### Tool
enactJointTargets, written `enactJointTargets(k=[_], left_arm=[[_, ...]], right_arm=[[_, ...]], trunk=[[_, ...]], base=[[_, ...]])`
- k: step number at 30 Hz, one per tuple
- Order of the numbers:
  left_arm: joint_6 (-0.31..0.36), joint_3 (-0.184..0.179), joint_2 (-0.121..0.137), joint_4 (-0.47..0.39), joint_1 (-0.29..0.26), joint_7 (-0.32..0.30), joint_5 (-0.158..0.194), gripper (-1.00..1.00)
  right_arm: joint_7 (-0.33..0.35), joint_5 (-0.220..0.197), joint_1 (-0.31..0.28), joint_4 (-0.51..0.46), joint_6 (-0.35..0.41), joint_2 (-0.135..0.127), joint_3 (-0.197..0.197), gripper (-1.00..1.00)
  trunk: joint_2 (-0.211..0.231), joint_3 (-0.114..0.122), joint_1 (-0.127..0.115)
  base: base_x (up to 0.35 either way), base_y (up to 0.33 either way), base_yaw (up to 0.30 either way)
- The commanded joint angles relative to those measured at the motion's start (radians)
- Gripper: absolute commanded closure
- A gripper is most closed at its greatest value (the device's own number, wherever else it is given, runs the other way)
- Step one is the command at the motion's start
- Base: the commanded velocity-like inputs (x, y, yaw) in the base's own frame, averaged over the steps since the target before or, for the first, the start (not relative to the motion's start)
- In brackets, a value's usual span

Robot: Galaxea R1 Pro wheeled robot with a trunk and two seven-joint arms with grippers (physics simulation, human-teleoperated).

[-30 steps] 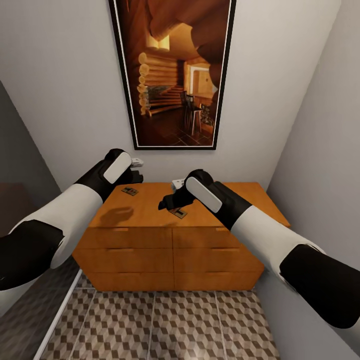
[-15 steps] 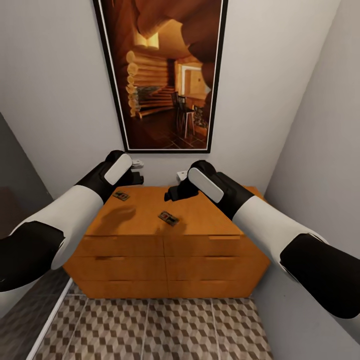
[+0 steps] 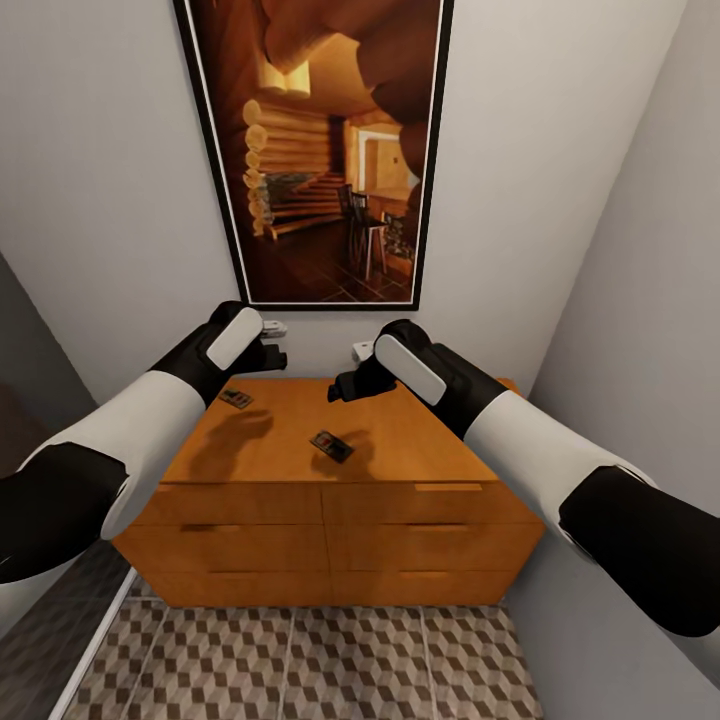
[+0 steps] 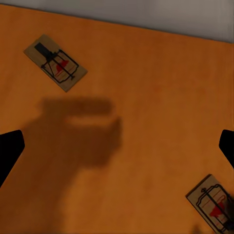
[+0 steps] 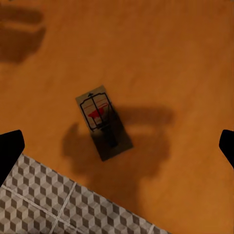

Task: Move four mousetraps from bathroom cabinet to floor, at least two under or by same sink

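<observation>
A: Head view: both my arms reach out over the cabinet (image 3: 300, 470), which sits mid-frame under a large framed picture (image 3: 315, 150). Patterned floor (image 3: 300, 665) along the bottom edge.

B: Traps?

A: Two on the cabinet top. One mousetrap (image 3: 236, 398) left of centre, just below my left gripper (image 3: 270, 352). A second mousetrap (image 3: 331, 445) near the middle, toward the front edge. The other two traps — not located.

B: Pincers holding anything?

A: No. Left wrist view shows my dark fingertips (image 4: 9, 151) at the far side edges of the frame, so that pincer is spread wide and empty. Between them, bare wood; one trap (image 4: 56, 63) in the upper left corner, another (image 4: 214, 202) cut off at the lower right. Right wrist view is the same story: fingertips (image 5: 10, 148) wide apart at the side edges, nothing gripped, the central trap (image 5: 100, 119) lying flat near mid-frame, floor tiles (image 5: 53, 204) in the lower left.

B: Why hover there?

A: My guess: each hand (image 3: 350, 382) hangs above the top with a trap roughly beneath it, spread wide to drop over a thin flat board. Picking looks fiddly — the boards lie flush on the wood, little edge to pinch.

B: Progress?

A: Early, I judge. No trap seen on the tiles.
</observation>
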Motion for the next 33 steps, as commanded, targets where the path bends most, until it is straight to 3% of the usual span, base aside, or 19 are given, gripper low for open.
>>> enactJointTargets(k=[1, 14, 20, 25, 33], left_arm=[[0.0, 0.0, 0.0, 0.0, 0.0, 0.0, 0.003, -1.0], [0.002, 0.0, 0.003, 0.0, 0.0, 0.001, 0.021, -1.0], [0.002, 0.0, 0.001, 0.007, -0.001, 0.001, 0.021, -1.0], [0.002, 0.0, 0.0, 0.016, -0.001, 0.001, 0.021, -1.0], [0.002, 0.0, 0.0, 0.021, 0.0, 0.001, 0.021, -1.0]], right_arm=[[0.0, 0.0, 0.0, 0.0, 0.0, 0.0, 0.0, -1.0], [0.003, -0.004, 0.002, 0.0, -0.001, 0.01, 0.001, -1.0], [0.004, -0.056, 0.003, 0.0, -0.001, 0.022, 0.006, -1.0], [0.004, -0.094, 0.003, 0.0, -0.002, 0.023, 0.037, -1.0], [0.004, -0.113, 0.003, 0.0, -0.004, 0.022, 0.096, -1.0]], trunk=[[0.0, 0.0, 0.0], [0.0, 0.0, 0.0], [0.0, 0.0, 0.0], [0.0, 0.0, 0.0], [0.0, 0.0, 0.0]], base=[[0.01, -0.004, 0.0], [0.003, -0.001, 0.0], [0.0, 0.0, 0.0], [0.0, 0.0, 0.0], [0.0, 0.0, 0.0]])
